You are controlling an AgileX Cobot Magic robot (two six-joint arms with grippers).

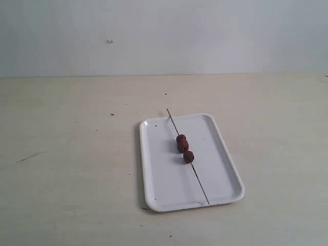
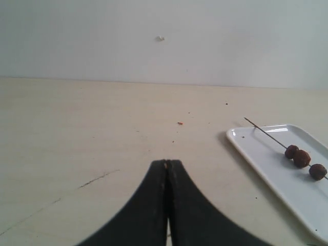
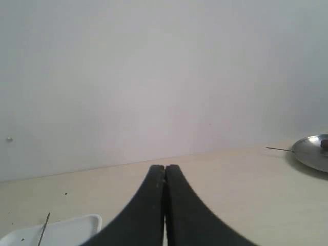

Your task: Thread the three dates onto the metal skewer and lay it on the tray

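1. The pale table (image 1: 66,195) bears the tray; a plain white wall stands behind it.
2. The tray (image 1: 159,179) lies flat on the table, its long sides running away from the exterior camera.
3. The left gripper (image 2: 167,164) has its black fingers pressed together on nothing, and hangs over bare table well apart from the tray.
4. The right gripper (image 3: 165,167) is likewise pressed together and empty, with one corner of the tray showing past it.
5. A shiny metal dish (image 3: 313,152) sits on the table, well apart from the tray.
6. The metal skewer (image 1: 200,182) lies lengthways on the tray, its far tip poking out over the tray's far rim.
7. The dates (image 1: 182,145) are all three on the skewer, near the tray's middle: two touch, and the third sits just apart.
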